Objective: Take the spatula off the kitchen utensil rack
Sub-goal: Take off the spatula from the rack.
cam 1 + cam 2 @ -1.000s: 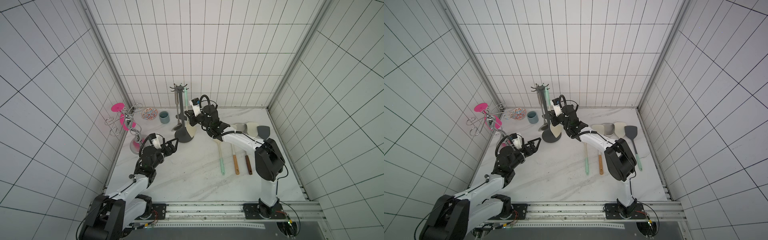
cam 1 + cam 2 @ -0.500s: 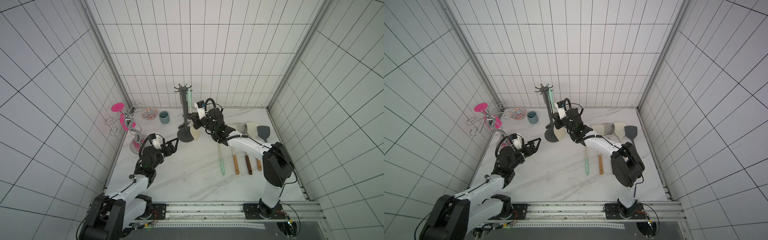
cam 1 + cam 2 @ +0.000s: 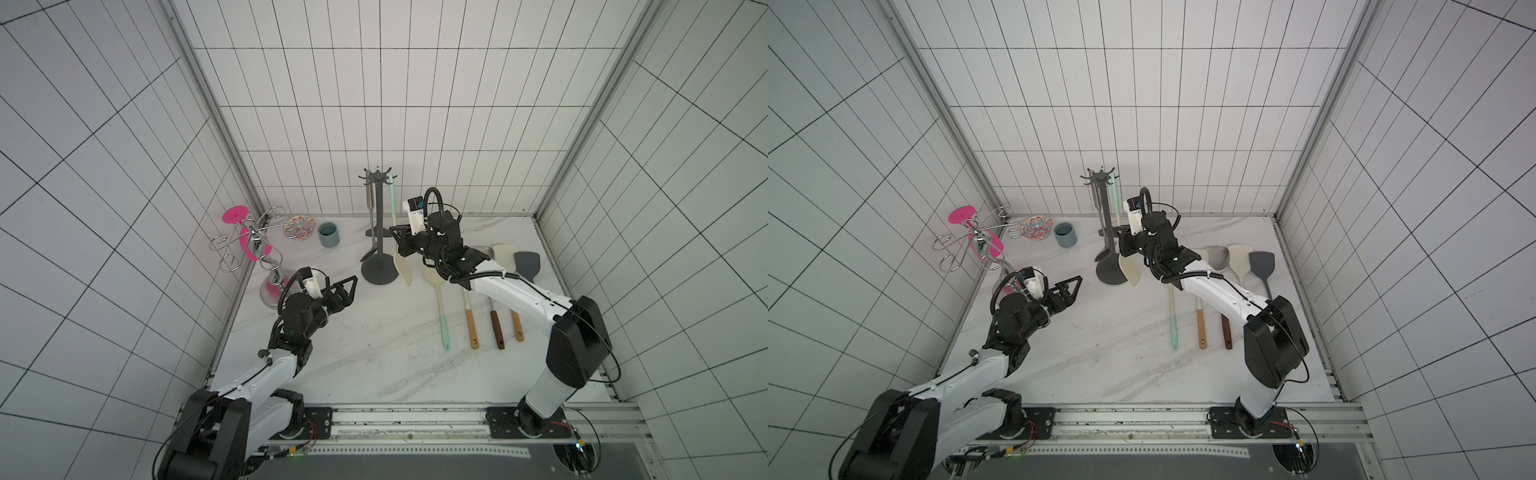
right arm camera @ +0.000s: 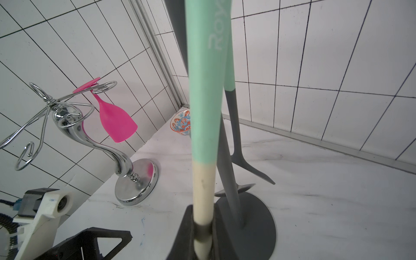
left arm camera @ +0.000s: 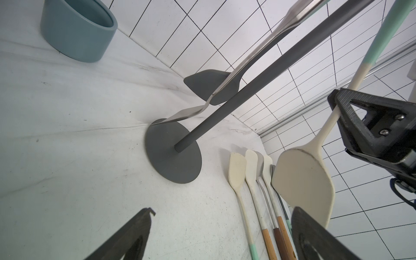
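The kitchen utensil rack (image 3: 379, 216) (image 3: 1106, 216) stands at the back middle of the table, a dark grey pole on a round base (image 5: 173, 157) (image 4: 252, 216). The spatula (image 3: 403, 270) (image 3: 1130, 269) (image 5: 304, 180) (image 4: 204, 112) has a mint-green handle and a cream blade. It hangs upright just right of the pole, its top end at a hook of the crown. My right gripper (image 3: 398, 243) (image 3: 1123, 246) (image 4: 203, 227) is shut on its cream neck, above the blade. Low and to the rack's front left, my left gripper (image 3: 351, 286) (image 3: 1075, 286) (image 5: 225, 211) is open and holds nothing.
Two more utensils (image 3: 370, 249) hang on the rack's left side. Several spatulas (image 3: 490, 299) lie side by side on the table under the right arm. A chrome stand with a pink glass (image 3: 257, 245), a patterned bowl (image 3: 298, 226) and a blue cup (image 3: 328, 234) stand at the back left.
The right arm has drawn to the right with the spatula in its grip, and the rack's top has come right with it and stands straighter. The left arm has not moved.
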`<state>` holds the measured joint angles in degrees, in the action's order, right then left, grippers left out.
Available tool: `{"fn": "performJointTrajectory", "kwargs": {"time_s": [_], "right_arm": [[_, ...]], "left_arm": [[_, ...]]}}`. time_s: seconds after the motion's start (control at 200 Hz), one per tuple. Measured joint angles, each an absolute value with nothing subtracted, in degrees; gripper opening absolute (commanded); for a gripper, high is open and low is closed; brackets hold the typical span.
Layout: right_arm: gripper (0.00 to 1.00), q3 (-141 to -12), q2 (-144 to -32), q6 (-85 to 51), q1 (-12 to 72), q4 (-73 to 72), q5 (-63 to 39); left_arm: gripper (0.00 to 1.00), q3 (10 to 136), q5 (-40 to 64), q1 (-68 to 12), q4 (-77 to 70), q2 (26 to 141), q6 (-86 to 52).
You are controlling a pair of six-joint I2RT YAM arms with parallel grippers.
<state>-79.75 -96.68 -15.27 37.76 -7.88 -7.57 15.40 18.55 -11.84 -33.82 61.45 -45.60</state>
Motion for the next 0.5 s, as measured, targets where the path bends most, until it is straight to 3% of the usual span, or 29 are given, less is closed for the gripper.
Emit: {"fn": "performJointTrajectory", "kwargs": {"time_s": [0.5], "right_arm": [[0.00, -79.99, -91.74, -29.10, 32.51, 1.50, -11.57]], "left_arm": [[0.98, 14.87, 18.52, -11.84, -34.57, 60.97, -45.41]]}}
